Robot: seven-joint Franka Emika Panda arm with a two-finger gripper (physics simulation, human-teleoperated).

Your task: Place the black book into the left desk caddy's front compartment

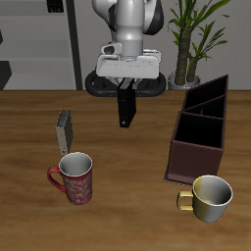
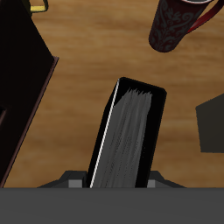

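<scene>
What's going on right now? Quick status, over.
Tool shut on the black book, lifted clear of the table. Left desk caddy off to one side, front compartment open. Nothing in the way.

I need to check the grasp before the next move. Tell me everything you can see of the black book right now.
The black book is a thin, dark hardcover with a pale grey page edge showing in the wrist view. It hangs below the claw, pinched at its upper end, lifted clear of the table and slightly tilted. Nothing else touches it. It is in mid-air between the small grey-tan book and the left desk caddy, not yet over the front compartment.
</scene>
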